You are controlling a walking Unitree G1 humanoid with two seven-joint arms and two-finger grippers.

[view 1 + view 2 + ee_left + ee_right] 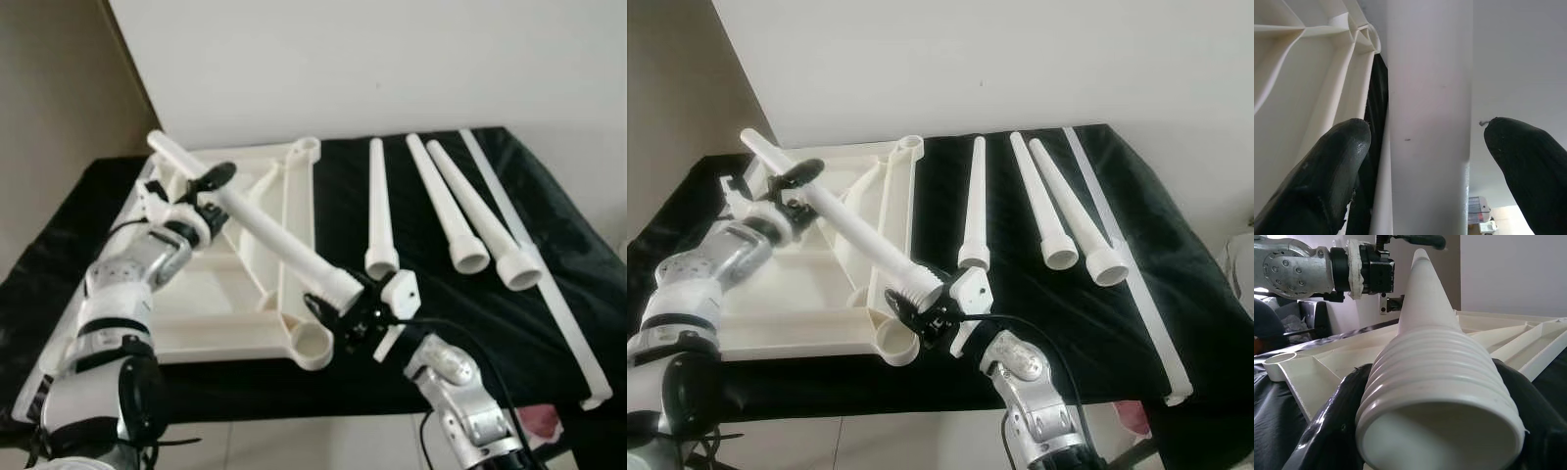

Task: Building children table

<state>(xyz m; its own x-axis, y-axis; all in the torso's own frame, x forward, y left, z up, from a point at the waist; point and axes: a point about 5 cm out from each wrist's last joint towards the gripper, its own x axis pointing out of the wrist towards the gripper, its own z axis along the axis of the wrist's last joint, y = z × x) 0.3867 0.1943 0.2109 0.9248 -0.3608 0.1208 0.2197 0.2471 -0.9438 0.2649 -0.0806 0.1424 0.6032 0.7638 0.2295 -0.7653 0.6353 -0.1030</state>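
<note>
The white table top (211, 313) lies upside down on the black-covered table, ribs facing up. A tapered white table leg (265, 230) is held slanting above it. My left gripper (209, 191) is open around the leg's narrow part at the top left; in the left wrist view its fingers (1327, 171) flank the leg (1430, 122). My right gripper (345, 315) is shut on the leg's threaded wide end (1435, 382), fingers (1332, 431) pressed on both sides. That end hangs just above the near right corner socket (312, 345).
Three more white legs (380, 211) (443, 201) (485, 220) lie side by side on the black cloth (470, 323) to the right. A long white strip (534, 264) runs along the far right edge. A pale wall stands close behind the table.
</note>
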